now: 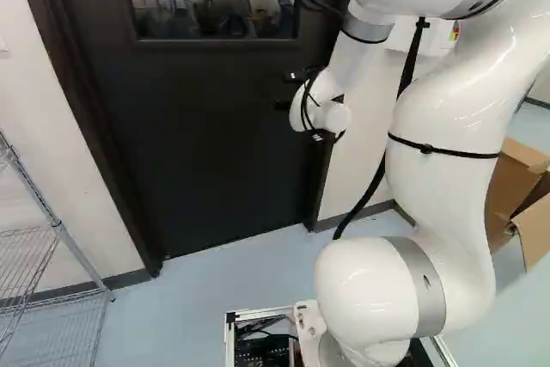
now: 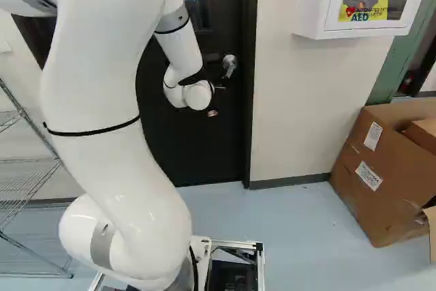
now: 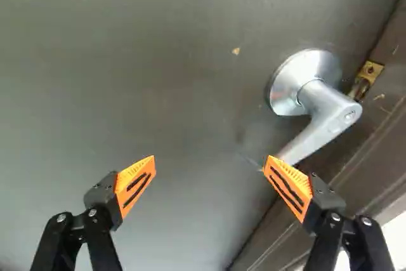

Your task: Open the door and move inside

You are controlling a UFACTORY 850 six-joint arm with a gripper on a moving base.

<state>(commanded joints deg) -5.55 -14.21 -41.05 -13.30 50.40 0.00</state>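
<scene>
- end effector (image 3: 209, 162) is closest, fingers spread wide, nothing gripped — probably to make room for the lever (image 3: 321, 109)
- lever's on the door (image 1: 210, 126) by one fingertip, can't tell if touching
- door looks shut — guessing the lever needs turning first
</scene>
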